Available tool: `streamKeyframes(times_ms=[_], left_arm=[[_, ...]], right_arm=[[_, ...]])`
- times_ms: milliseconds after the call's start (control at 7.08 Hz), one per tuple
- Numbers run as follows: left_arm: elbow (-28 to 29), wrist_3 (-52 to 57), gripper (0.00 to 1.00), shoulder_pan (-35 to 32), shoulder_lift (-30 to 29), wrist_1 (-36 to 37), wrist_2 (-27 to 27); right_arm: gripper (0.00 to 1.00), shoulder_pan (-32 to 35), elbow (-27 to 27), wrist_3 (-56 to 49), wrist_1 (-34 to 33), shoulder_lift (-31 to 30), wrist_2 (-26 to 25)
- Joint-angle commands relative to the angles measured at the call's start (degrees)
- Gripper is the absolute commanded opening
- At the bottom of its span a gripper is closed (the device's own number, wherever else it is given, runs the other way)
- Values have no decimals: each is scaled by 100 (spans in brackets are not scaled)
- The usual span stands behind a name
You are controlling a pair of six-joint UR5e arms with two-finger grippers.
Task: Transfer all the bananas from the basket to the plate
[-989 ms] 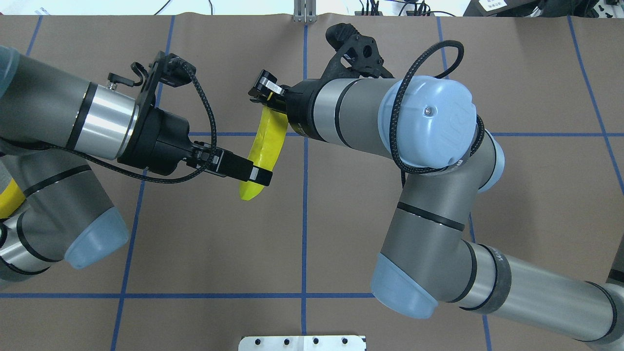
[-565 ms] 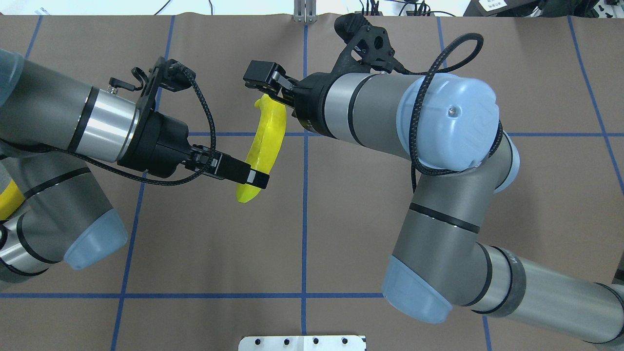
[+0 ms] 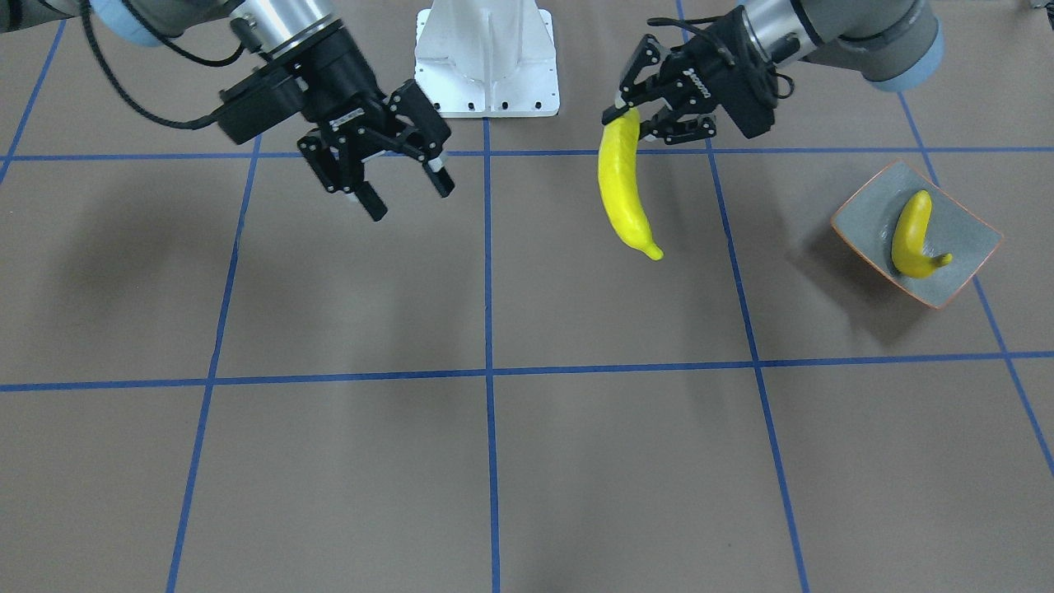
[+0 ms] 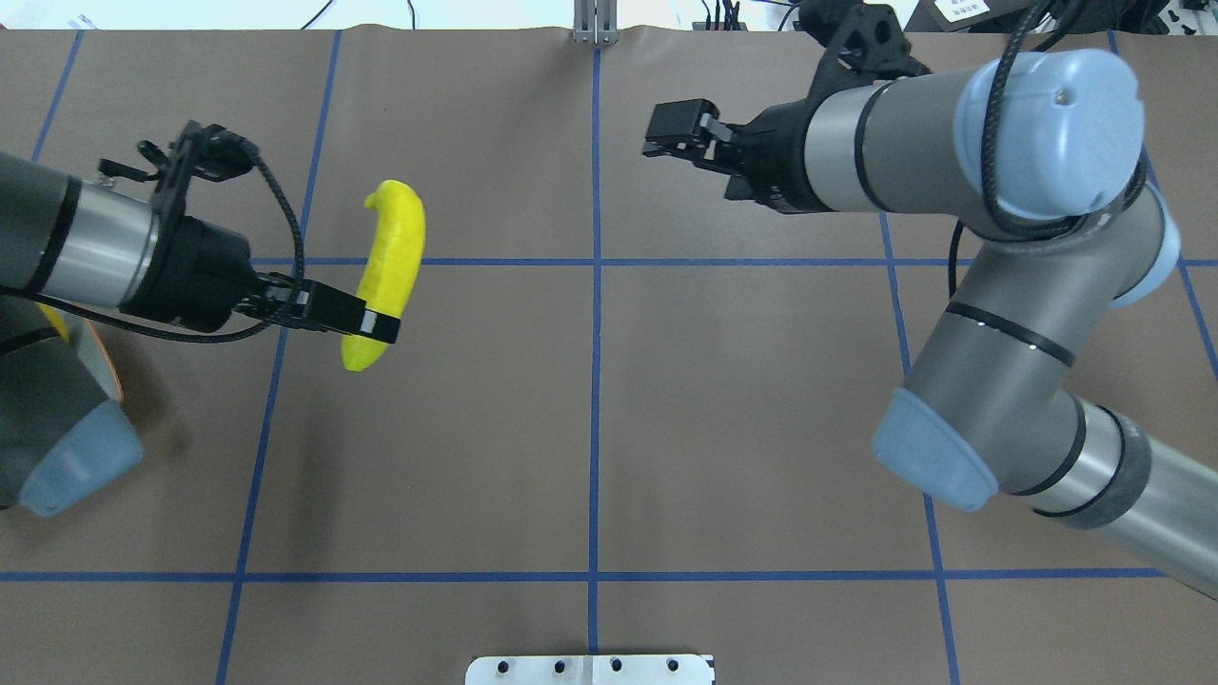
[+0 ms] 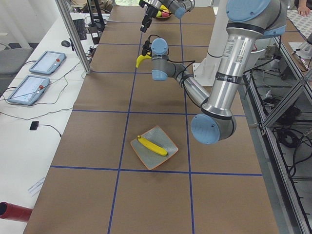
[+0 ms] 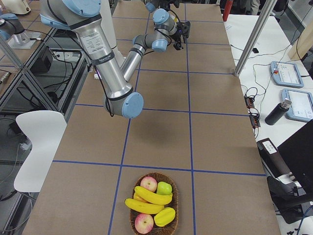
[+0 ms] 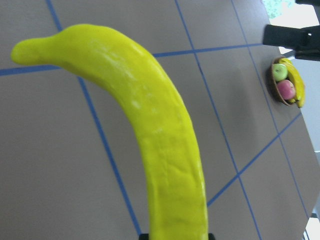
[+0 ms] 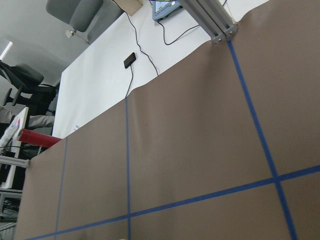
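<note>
Apart since a second ago, my grippers no longer share the fruit. My left gripper (image 4: 373, 329) has carried the smooth curved yellow banana (image 4: 392, 257) towards nine o'clock, jaws clamped near one end. My right gripper (image 3: 409, 200) has let go and withdrawn, jaws spread wide. Seen from the front, the squarish grey glossy plate with an orange rim (image 3: 869, 218) sits at four o'clock of the held fruit, with a second yellow banana (image 3: 910, 235) lying in it. More bananas (image 6: 151, 196) lie in the brown woven basket (image 6: 155, 174).
</note>
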Motion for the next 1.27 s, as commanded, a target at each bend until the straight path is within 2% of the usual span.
streamKeyframes(times_ms=[0, 283, 424, 565, 706, 848, 989, 1130], left_arm=[[-149, 1140, 0, -553, 1278, -15, 2], [-141, 2932, 0, -1028, 2449, -6, 37], [-106, 3768, 0, -1178, 2907, 12, 81], [-88, 4559, 0, -1240, 3390, 20, 377], [-36, 5124, 0, -1224, 3734, 29, 867], [165, 5843, 0, -1215, 3842, 29, 1307], [358, 6433, 0, -1171, 3887, 29, 1738], [430, 6648, 0, -1145, 3887, 29, 1777]], right_arm=[[100, 758, -25, -976, -161, -594, 725], [100, 1409, -86, -1776, -336, -973, 1218], [100, 1699, -95, -2459, -703, -1088, 1377], [100, 1954, -95, -3118, -803, -1359, 1431], [100, 2296, -121, -3786, -804, -1640, 1702], [100, 2648, -191, -4332, -795, -1817, 2096], [100, 2808, -314, -4564, -777, -1862, 2213], [100, 2836, -454, -4592, -742, -1845, 2214]])
